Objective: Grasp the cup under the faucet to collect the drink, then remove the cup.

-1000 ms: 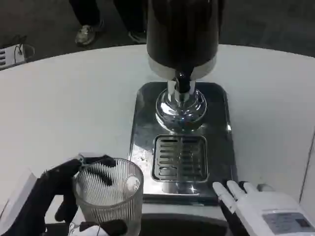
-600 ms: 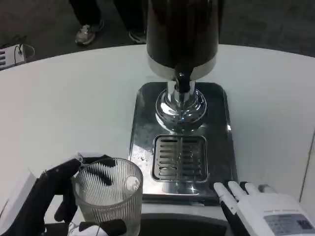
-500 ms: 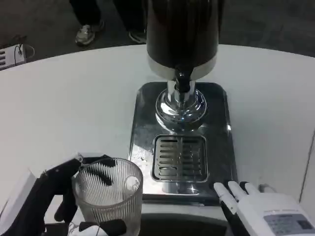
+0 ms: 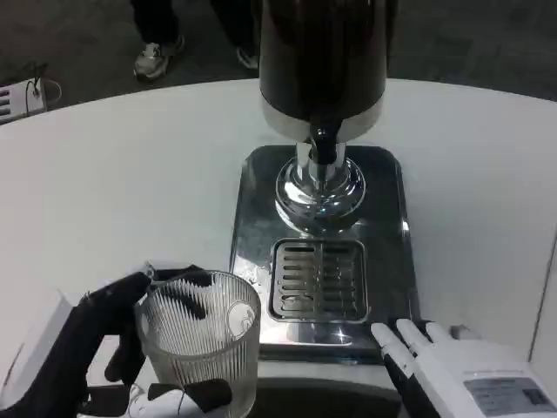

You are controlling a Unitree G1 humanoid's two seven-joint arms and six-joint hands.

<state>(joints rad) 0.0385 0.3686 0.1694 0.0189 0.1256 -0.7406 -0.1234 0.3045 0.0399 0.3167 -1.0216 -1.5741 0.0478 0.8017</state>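
**Head view: cup held at lower left, off the drip tray**

Head view is showing us the ribbed glass cup (image 4: 200, 335) sitting at the lower left of the frame, just left of the dispenser's steel base (image 4: 320, 244) and clear of the faucet (image 4: 323, 146). We are seeing the left hand (image 4: 87, 348) gripping it, dark fingers (image 4: 178, 283) wrapping around the rim and side. At the lower right, the right hand (image 4: 452, 374) is hovering near the base's front corner, its white fingers (image 4: 389, 340) lying straight and apart, holding nothing. The slotted drip tray (image 4: 318, 280) is sitting in the dispenser's steel base.
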